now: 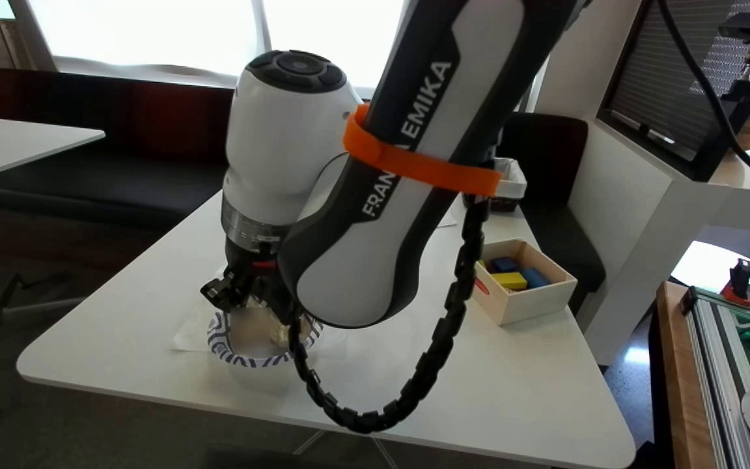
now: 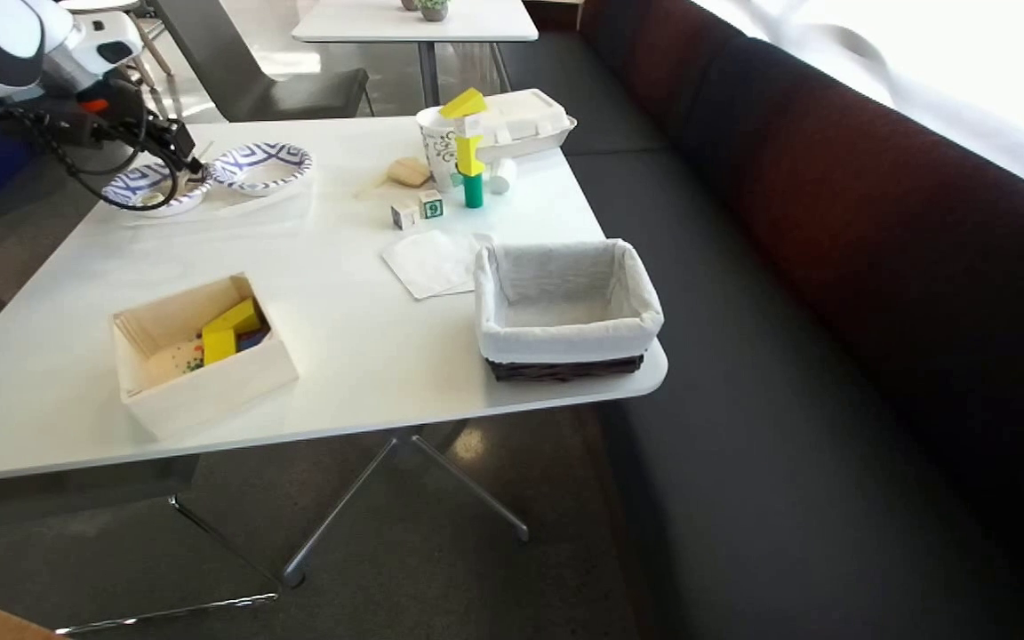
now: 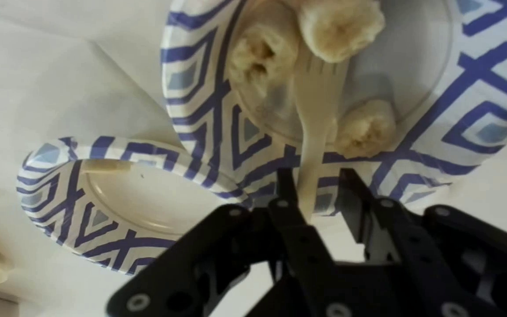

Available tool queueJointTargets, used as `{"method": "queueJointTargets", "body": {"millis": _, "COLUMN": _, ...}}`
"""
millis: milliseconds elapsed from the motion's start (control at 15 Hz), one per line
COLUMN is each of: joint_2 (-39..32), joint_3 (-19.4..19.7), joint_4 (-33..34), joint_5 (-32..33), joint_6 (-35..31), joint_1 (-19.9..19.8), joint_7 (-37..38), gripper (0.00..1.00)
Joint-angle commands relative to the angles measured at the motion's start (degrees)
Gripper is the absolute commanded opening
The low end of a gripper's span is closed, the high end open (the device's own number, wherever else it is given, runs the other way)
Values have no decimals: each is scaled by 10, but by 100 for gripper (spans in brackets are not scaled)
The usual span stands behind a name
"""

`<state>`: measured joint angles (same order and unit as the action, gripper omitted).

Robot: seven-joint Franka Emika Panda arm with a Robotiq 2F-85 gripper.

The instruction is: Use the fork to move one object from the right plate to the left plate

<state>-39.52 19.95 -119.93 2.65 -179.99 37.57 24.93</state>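
The jaws of the gripper (image 3: pixel 318 180) are seen partly spread, the handle of the fork (image 3: pixel 317 119) framed between them with a gap at one side, its tines overlapped by a banana piece (image 3: pixel 341 31) in a patterned plate (image 3: pixel 416 57), another plate (image 3: pixel 156 198) set just beside it and a wooden box (image 2: pixel 219 391) placed well apart.

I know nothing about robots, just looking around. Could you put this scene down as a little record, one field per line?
Gripper: jaws parted, the handle of a pale fork showing between them
Fork tips: at a banana piece; whether they pierce it, can't tell
Banana plate: blue-and-white pattern, at least three pieces
Second plate: similar pattern, holds a pale strip I can't identify
Wooden box: yellow and blue blocks inside
Basket: lined with white cloth
Block tower: green at the bottom, yellow on top
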Motion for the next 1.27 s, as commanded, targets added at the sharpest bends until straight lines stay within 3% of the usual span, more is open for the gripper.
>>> {"method": "queueJointTargets", "body": {"millis": 0, "joint_2": 30, "joint_3": -31, "joint_4": -22, "joint_5": -31, "joint_6": 15, "joint_1": -19, "joint_7": -31, "gripper": 67}}
{"method": "queueJointTargets", "body": {"millis": 267, "joint_2": 114, "joint_3": -39, "joint_4": -92, "joint_5": -74, "joint_6": 26, "joint_1": -20, "joint_7": -4, "gripper": 98}}
{"method": "queueJointTargets", "body": {"millis": 400, "joint_2": 155, "joint_3": -10, "joint_4": -123, "joint_5": -95, "joint_6": 57, "joint_1": -5, "joint_7": 21, "gripper": 100}}
{"method": "queueJointTargets", "body": {"millis": 600, "joint_2": 199, "joint_3": 108, "joint_4": -151, "joint_5": -48, "joint_6": 127, "joint_1": 56, "joint_7": 60, "gripper": 100}}
{"method": "queueJointTargets", "body": {"millis": 667, "joint_2": 217, "joint_3": 111, "joint_4": -158, "joint_5": -54, "joint_6": 146, "joint_1": 47, "joint_7": 64, "gripper": 100}}
{"method": "queueJointTargets", "body": {"millis": 733, "joint_2": 246, "joint_3": 70, "joint_4": -166, "joint_5": -45, "joint_6": 170, "joint_1": -5, "joint_7": 64, "gripper": 100}}
{"method": "queueJointTargets", "body": {"millis": 867, "joint_2": 282, "joint_3": 49, "joint_4": -181, "joint_5": -39, "joint_6": 228, "joint_1": -40, "joint_7": 89, "gripper": 100}}
{"method": "queueJointTargets", "body": {"millis": 933, "joint_2": 311, "joint_3": 3, "joint_4": -202, "joint_5": -64, "joint_6": 232, "joint_1": -86, "joint_7": 63, "gripper": 100}}
{"method": "queueJointTargets", "body": {"millis": 1000, "joint_2": 258, "joint_3": -3, "joint_4": -159, "joint_5": -20, "joint_6": 207, "joint_1": -98, "joint_7": 86, "gripper": 100}}
{"method": "queueJointTargets", "body": {"millis": 1200, "joint_2": 299, "joint_3": -54, "joint_4": -188, "joint_5": -30, "joint_6": 220, "joint_1": -151, "joint_7": 80, "gripper": 100}}
